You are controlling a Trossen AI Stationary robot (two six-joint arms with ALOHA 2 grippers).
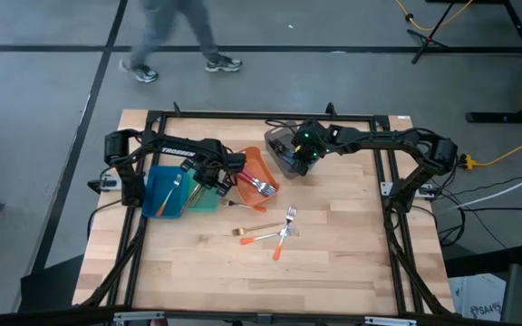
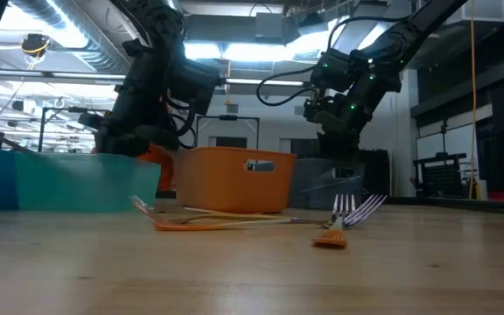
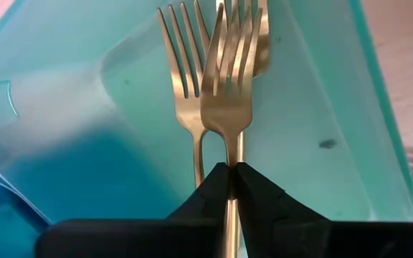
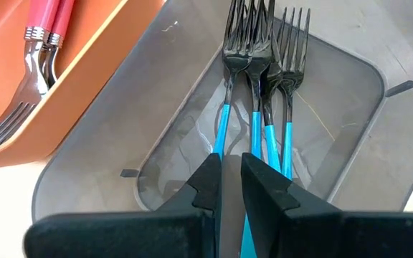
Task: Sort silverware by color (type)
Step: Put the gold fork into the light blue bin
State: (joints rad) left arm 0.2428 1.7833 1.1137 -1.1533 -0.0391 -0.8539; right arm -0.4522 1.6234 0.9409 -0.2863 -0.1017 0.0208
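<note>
So: left gripper (image 3: 231, 174) has its jaws clamped on a gold fork (image 3: 229, 86) over the teal bin (image 3: 321, 100) w/ another gold fork (image 3: 185, 79) inside; white "TROSSEN" lettering reads on the left arm (image 1: 175, 151) in high view. Right gripper (image 4: 230, 172) jaws nearly closed on a blue-handled fork (image 4: 254, 107) in the grey bin (image 4: 192, 107), frame centre; right wrist view shows pink-handled forks (image 4: 34, 43) upper left in the orange bin (image 4: 84, 79), while orange-handled forks (image 1: 279, 234) lie on the surface (image 1: 352, 263), lower centre of high view.

Glossy gold metal forks (image 3: 224, 86) lie in a translucent teal plastic bin (image 3: 321, 107); the pale wood table (image 1: 333, 263) looks smooth and matt.
</note>
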